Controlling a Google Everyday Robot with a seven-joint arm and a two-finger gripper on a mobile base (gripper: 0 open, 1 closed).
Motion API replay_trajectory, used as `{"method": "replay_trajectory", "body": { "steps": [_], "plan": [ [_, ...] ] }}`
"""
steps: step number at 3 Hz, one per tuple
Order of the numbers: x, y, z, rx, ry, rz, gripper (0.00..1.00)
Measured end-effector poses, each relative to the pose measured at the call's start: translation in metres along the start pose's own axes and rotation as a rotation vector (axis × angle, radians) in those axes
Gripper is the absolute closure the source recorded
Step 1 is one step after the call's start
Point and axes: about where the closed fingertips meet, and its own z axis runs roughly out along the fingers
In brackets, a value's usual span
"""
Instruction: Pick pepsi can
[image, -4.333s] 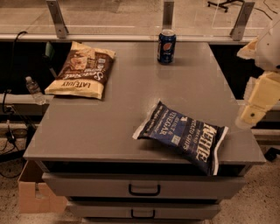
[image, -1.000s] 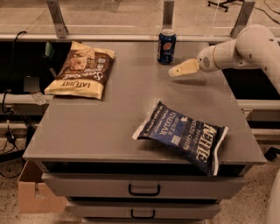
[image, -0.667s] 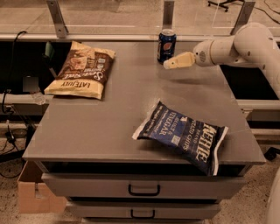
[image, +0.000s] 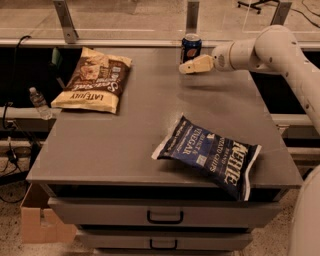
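The small dark blue pepsi can with a silver top stood upright at the far edge of the grey table. The cream gripper had swung left to its base, so the approach looked nearly finished. Whether the gripper was spread or closed, I could not tell.

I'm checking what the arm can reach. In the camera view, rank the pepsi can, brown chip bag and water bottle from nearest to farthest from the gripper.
1. Pepsi can: just behind the gripper, at the table's far edge.
2. Brown chip bag: across the tabletop, toward the view's left.
3. Water bottle: beyond the table's left edge, lower down.
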Motion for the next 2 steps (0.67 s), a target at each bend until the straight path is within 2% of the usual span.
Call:
{"method": "replay_trajectory", "body": {
  "steps": [1, 2],
  "plan": [
    [-0.002, -0.007, 0.022, -0.001, -0.005, -0.012, 0.00],
    [-0.005, -0.009, 0.040, -0.024, -0.010, -0.005, 0.18]
  ]
}}
